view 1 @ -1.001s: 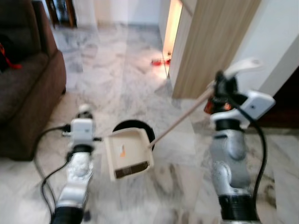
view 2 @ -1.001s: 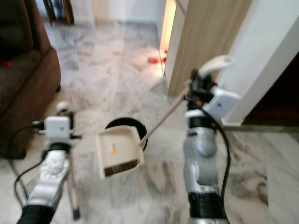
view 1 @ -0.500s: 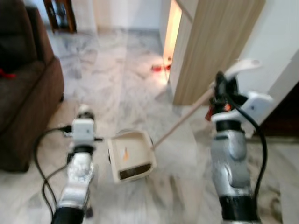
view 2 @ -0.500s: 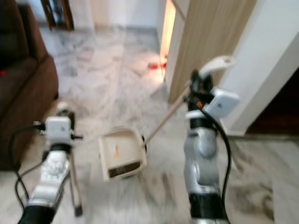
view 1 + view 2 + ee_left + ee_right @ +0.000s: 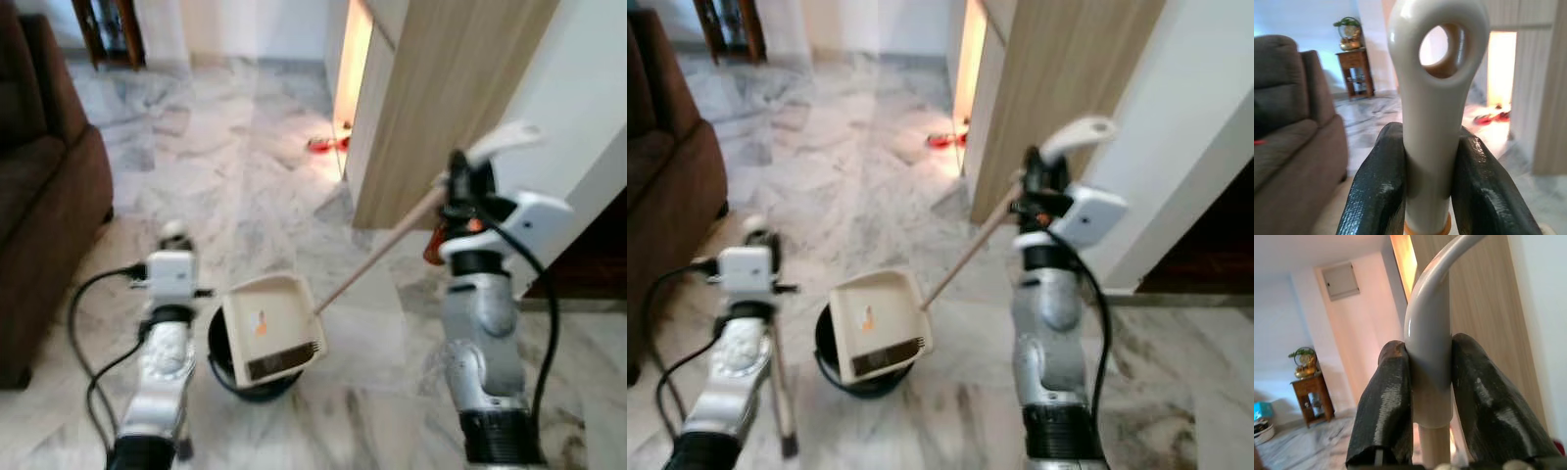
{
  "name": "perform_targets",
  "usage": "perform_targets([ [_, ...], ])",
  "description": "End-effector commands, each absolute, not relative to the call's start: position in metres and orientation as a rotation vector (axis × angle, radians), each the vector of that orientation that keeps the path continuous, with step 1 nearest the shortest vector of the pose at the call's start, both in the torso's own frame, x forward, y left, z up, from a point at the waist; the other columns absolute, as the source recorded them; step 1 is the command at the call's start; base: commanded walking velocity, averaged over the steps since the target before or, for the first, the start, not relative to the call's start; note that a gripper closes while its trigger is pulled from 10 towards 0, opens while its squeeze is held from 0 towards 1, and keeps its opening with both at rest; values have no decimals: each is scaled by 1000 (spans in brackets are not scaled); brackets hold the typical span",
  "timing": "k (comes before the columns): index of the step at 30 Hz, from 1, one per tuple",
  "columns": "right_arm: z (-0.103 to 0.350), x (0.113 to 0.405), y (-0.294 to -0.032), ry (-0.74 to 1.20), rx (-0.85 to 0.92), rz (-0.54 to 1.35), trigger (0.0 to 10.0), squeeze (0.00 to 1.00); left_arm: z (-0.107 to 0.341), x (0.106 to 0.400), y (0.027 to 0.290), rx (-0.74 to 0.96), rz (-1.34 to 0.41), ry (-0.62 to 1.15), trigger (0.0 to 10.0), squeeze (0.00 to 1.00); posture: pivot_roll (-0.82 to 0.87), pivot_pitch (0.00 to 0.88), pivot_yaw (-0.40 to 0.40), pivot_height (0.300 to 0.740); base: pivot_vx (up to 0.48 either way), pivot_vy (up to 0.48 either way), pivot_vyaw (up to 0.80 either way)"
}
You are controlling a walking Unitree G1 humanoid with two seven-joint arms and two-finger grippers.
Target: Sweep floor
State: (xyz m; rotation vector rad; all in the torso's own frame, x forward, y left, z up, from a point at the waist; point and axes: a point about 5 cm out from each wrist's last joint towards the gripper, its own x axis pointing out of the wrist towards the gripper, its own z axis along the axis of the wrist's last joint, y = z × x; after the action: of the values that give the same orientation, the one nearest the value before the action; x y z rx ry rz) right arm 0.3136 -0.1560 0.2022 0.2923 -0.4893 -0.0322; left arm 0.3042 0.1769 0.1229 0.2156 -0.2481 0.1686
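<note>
Clamping a cream handle with a hanging hole at its end, the left gripper has both black fingers pressed against its sides, with an orange ring just visible below them. In the right wrist view the right gripper is closed the same way, its fingers squeezing the grey curved grip of the dustpan handle, just above where the grip meets a pale wooden pole.

Seen from the head, that pole slants from the right gripper, up at about 2 o'clock of the picture's middle, down toward 7 o'clock to the cream dustpan. The pan is tilted, its open tray facing up, with a small orange speck lying inside. It sits over a black round bucket, whose rim shows at the pan's 7 o'clock side. The left arm stands just at 9 o'clock of the pan, and a thin stick runs down beside it to the floor; what lies at the stick's end cannot be made out.

The floor is grey-white marble. A brown sofa fills the 9 o'clock edge. A wooden panel rises at 1 o'clock, with a bright doorway beside it and something red on the floor there. A small wooden table with a plant stands far behind the sofa.
</note>
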Motion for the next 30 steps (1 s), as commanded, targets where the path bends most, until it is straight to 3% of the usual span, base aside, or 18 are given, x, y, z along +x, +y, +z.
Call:
perform_targets([
  [1, 222, 311, -152, -576, 295, -12, 10000, 0, 136, 305, 180, 235, 171, -310, 10000, 0, 170, 0, -89, 740, 360, 0, 0],
  [14, 223, 311, -152, -585, 304, -8, 10000, 0, 137, 305, 182, 234, 174, -313, 10000, 0, 170, 0, -89, 740, 313, 0, 0],
  [30, 235, 304, -123, -621, 366, 93, 10000, 0, 137, 304, 181, 233, 168, -323, 10000, 0, 170, 0, -91, 740, 0, 0, 0],
])
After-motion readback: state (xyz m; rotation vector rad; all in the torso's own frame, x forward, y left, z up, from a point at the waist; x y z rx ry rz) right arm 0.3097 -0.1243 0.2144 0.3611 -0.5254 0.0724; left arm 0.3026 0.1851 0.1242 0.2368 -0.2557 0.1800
